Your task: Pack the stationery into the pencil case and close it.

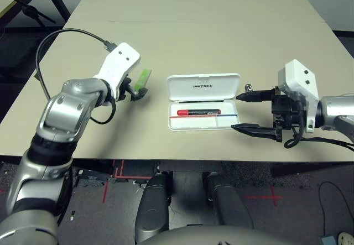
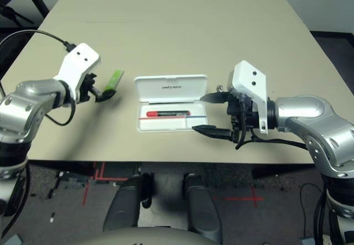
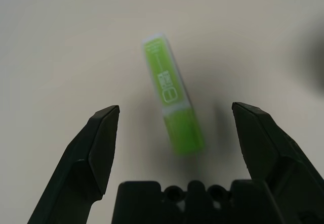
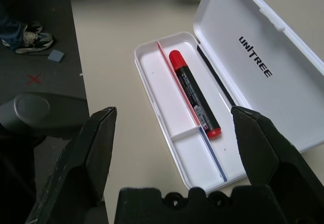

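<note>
Right gripper [image 1: 247, 112]: two black tapered fingers spread wide apart, nothing between them, pointing in at the case's right end from a white boxy wrist on a silver forearm.
Case [image 1: 203, 87]: white hard plastic, flat, rounded corners, lying open near the table's front edge; lid tipped back with small dark lettering, tray divided by a thin wall, a red-and-blue line along it.
Marker [image 1: 198, 112]: red and black, smooth barrel, lying lengthwise in the tray's long compartment.
Small piece [image 1: 248, 87]: tiny, black and silver, on the table just past the case's right end, close by the right gripper's far finger.
Highlighter [image 3: 174, 100]: light green, flat-sided, on the table left of the case, well apart from it.
Left gripper [image 3: 175, 128]: fingers wide apart, angled down, just short of and above the highlighter without clamping it.
Table [image 1: 182, 29]: plain beige, smooth.
</note>
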`<state>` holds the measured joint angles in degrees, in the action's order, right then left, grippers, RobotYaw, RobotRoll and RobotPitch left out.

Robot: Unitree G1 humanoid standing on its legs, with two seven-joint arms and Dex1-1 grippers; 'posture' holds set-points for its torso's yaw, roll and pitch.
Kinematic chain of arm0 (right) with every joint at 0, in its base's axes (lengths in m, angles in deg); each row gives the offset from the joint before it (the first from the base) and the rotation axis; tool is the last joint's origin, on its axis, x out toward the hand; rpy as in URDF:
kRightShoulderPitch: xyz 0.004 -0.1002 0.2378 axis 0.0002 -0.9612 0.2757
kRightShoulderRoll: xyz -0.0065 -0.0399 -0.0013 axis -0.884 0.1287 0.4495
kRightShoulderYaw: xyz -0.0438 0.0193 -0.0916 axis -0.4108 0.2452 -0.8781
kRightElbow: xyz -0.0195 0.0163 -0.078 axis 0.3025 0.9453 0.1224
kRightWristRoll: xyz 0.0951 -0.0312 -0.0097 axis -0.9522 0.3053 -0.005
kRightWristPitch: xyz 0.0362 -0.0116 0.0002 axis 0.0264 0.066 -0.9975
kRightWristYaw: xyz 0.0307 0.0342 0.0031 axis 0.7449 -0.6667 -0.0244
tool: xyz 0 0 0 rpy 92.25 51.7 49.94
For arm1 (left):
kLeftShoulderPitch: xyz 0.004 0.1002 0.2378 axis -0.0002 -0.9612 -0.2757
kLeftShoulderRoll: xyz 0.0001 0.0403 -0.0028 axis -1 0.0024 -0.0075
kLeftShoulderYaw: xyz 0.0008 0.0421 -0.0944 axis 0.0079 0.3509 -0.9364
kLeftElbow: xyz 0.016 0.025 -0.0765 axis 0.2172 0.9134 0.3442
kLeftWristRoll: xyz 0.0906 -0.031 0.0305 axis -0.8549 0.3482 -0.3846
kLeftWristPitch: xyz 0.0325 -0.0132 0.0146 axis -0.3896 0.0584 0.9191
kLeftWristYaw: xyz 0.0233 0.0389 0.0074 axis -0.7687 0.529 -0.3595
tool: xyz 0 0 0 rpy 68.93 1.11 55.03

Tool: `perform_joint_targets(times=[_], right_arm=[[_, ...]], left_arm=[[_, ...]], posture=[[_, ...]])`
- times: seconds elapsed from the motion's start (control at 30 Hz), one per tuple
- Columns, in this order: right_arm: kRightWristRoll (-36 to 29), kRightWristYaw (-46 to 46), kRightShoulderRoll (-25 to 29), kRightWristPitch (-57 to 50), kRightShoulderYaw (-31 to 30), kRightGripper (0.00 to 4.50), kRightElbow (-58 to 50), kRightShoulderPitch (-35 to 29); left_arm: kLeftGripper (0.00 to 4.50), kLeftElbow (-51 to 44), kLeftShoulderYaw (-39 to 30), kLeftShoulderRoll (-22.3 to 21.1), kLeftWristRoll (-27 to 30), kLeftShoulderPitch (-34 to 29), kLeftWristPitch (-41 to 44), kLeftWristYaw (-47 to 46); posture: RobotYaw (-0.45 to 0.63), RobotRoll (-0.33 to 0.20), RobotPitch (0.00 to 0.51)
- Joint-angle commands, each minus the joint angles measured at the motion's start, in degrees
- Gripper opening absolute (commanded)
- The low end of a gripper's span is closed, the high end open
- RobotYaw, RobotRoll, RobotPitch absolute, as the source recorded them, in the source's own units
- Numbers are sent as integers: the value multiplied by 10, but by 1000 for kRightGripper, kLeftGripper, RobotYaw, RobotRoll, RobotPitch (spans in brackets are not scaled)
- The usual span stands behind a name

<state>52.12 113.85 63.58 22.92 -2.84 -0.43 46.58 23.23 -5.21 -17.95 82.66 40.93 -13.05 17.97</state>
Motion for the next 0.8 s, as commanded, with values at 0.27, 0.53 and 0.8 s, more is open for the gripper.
perform_joint_targets(times=[0.27, 0.53, 0.8], right_arm=[[13, -9, -4, 13, -21, 4466, -6, -9], [13, -23, -7, 12, -25, 4466, -18, -16], [19, -29, -9, 17, -32, 4466, -19, -15]], left_arm=[[4500, 184, -2, 74, -16, 71, -49, -23], [4500, 276, -8, 102, -27, 79, -95, -35], [4500, 331, -18, 119, -32, 87, -122, -39]], posture=[[9, 0, 184], [-10, 0, 188], [-13, 0, 191]])
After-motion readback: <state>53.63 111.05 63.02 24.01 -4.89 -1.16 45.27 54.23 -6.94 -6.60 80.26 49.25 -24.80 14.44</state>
